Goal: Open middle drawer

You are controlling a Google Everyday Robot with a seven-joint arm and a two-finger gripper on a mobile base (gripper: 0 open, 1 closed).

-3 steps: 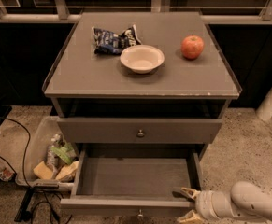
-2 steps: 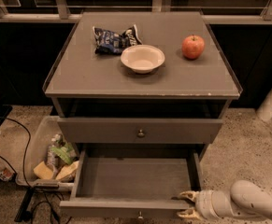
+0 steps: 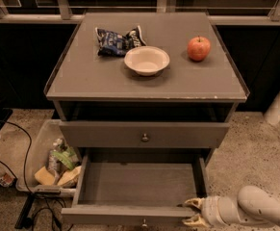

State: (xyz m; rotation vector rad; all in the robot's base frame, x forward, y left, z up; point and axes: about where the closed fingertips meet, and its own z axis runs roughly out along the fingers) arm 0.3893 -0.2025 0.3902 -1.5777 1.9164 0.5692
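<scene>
Cabinet of grey-brown wood fills the single camera view, seen from above and in front. On its top lie a crumpled dark snack bag, a pale bowl just in front of the bag, and a red apple well off to the right. Below the top is a shut drawer with a small round knob. Under it the middle drawer is pulled far out, its flat tray bare, its front panel at the bottom edge of the view with a brass knob at centre. The gripper sits at the right end of that front panel, claw mostly closed, its two fingers close together; the pale arm reaches in from the lower right. Left of the cabinet a clear bin on the speckled floor holds packets and sponges.
</scene>
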